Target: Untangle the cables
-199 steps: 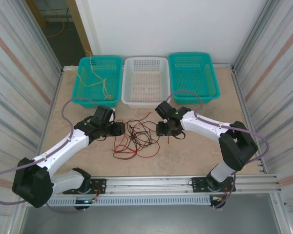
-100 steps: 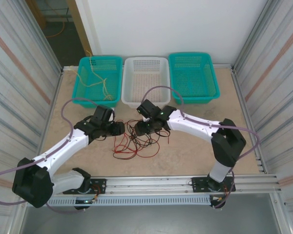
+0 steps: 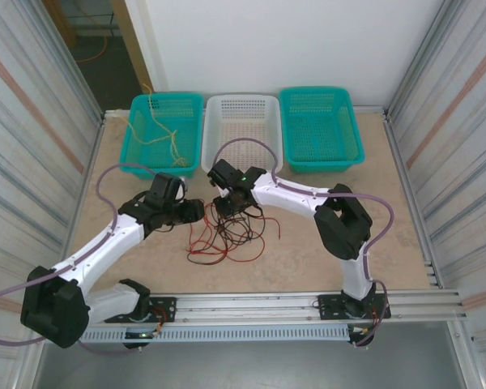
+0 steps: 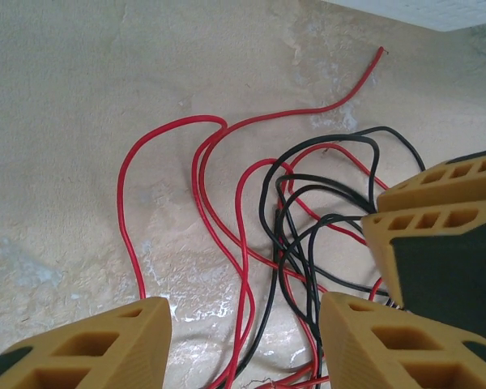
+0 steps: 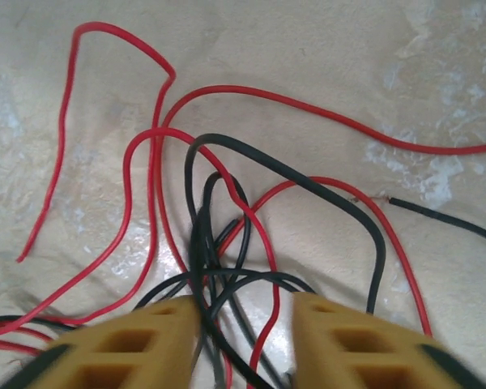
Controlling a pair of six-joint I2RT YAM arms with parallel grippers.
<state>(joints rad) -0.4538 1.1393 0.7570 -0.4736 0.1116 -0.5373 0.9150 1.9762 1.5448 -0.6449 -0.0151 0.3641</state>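
Your left claw hangs half open and empty over the red and black cables tangled mid-table. Your right claw stands narrowly apart astride the black ones.

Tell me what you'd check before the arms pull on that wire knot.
1. Left gripper open over the tangle: ok.
2. Right gripper clamped on a strand: not ok; a gap shows around the black strands.
3. Grippers apart from each other: ok; very close.
4. Tangle undone: not ok; red and black knotted on the table.
5. Pale yellow cables in the left teal basket: ok.
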